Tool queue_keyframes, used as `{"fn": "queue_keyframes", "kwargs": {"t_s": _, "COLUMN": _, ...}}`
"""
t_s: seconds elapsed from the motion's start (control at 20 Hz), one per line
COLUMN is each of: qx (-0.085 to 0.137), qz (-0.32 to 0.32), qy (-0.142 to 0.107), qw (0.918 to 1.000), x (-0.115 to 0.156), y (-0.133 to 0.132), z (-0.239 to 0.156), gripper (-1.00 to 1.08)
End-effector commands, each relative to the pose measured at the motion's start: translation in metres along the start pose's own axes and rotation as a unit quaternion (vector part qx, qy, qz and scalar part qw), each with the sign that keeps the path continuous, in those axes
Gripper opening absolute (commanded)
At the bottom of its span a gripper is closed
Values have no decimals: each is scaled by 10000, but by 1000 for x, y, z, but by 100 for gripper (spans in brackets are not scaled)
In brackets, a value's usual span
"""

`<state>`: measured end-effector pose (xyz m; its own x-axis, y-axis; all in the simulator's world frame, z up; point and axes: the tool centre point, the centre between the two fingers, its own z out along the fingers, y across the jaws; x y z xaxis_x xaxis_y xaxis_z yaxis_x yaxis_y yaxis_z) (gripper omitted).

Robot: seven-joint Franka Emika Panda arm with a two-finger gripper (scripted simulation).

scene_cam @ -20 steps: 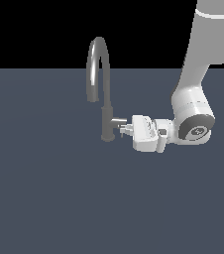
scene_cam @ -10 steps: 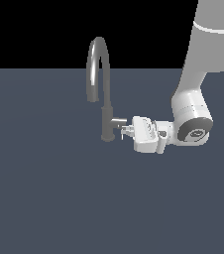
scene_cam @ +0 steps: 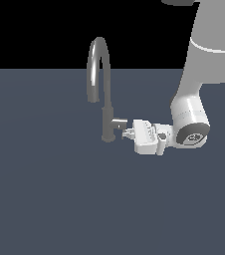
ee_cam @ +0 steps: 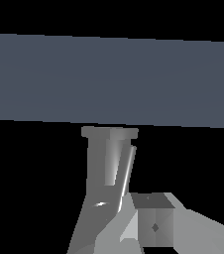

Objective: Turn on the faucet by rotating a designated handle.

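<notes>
The faucet [scene_cam: 106, 115] is a tall grey gooseneck tap with its arched spout curving to the exterior view's left. The handle [scene_cam: 118, 123] is a short stub sticking out of the column toward the exterior view's right. My gripper [scene_cam: 129, 132] reaches in sideways, with its tips right at the stub's outer end and slightly below it. The fingers look pressed together, holding nothing. In the wrist view the handle [ee_cam: 109, 159] shows as a grey cylinder with a thin lever [ee_cam: 126, 173] along it, and one finger [ee_cam: 153, 226] sits close beside it.
A flat dark grey surface [scene_cam: 50, 199] spreads around the faucet. My white arm [scene_cam: 204, 64] rises at the exterior view's right, with its wrist joint [scene_cam: 191, 135] level with the handle.
Hardly anything differs. My hand has sunk very slightly beside the handle, and the faucet has not visibly moved.
</notes>
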<state>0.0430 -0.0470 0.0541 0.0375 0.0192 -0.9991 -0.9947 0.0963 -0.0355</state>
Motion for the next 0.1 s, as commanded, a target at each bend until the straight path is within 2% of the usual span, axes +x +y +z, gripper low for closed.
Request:
{"fn": "queue_keyframes", "kwargs": {"t_s": 0.0, "qx": 102, "qz": 150, "qy": 109, "qw": 9998, "x": 31, "y": -2, "z": 5, "gripper": -100}}
{"fn": "queue_keyframes", "kwargs": {"t_s": 0.05, "qx": 102, "qz": 150, "qy": 109, "qw": 9998, "x": 31, "y": -2, "z": 5, "gripper": -100}}
